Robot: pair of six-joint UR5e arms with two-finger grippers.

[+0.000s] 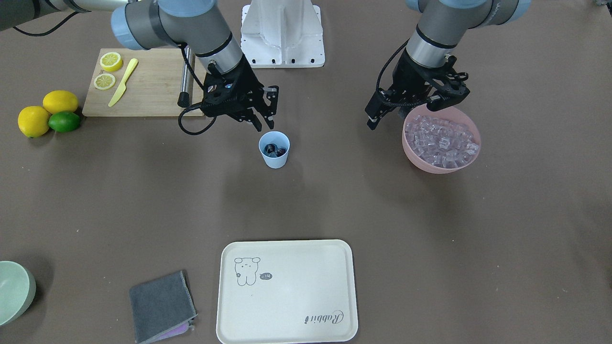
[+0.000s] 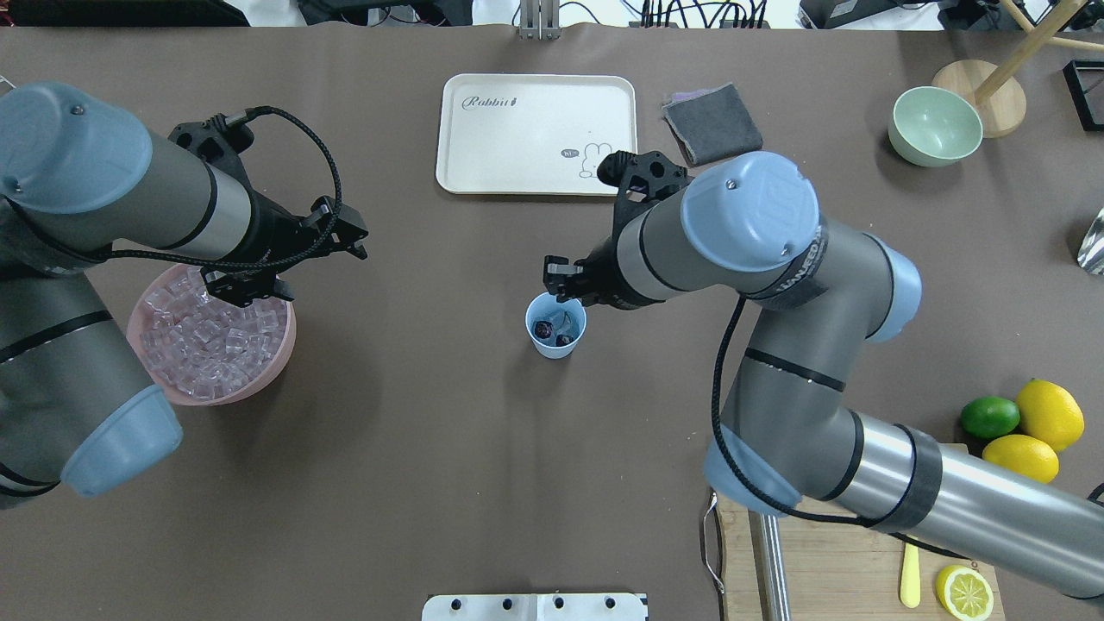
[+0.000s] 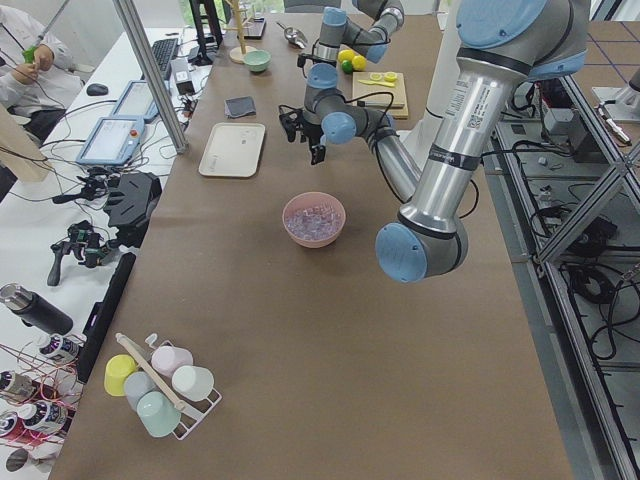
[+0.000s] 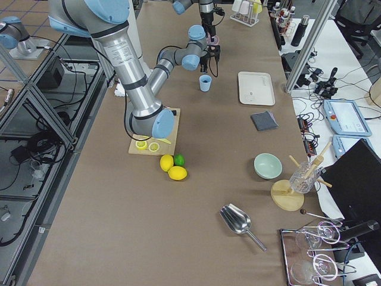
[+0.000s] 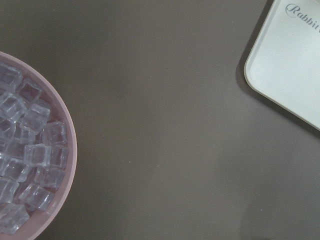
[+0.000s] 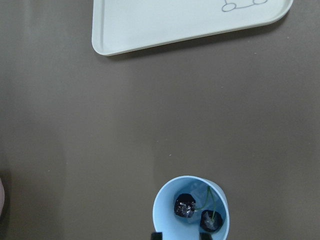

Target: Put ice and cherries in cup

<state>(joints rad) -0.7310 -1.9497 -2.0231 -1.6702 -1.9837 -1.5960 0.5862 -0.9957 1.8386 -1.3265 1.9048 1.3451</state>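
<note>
The light blue cup [image 1: 274,157] stands mid-table and also shows in the overhead view [image 2: 555,345] and the right wrist view [image 6: 165,210]. The cherries [image 6: 186,206], two dark fruits with pale stems, lie inside it [image 2: 543,329]. My right gripper [image 1: 264,117] is open and empty just above the cup's rim on the robot's side [image 2: 562,285]. The ice [image 1: 440,138] fills a pink bowl [image 1: 442,168], also seen overhead [image 2: 207,341] and in the left wrist view [image 5: 30,150]. My left gripper [image 1: 447,98] hovers over the bowl's rim [image 2: 250,289] and looks open and empty.
A cream tray [image 1: 287,291] lies across the table from the cup. A cutting board [image 1: 143,91] with lemon slices and a yellow knife, two lemons and a lime [image 1: 48,114], a grey cloth [image 1: 160,306] and a pale green bowl [image 1: 12,291] lie on the right arm's side.
</note>
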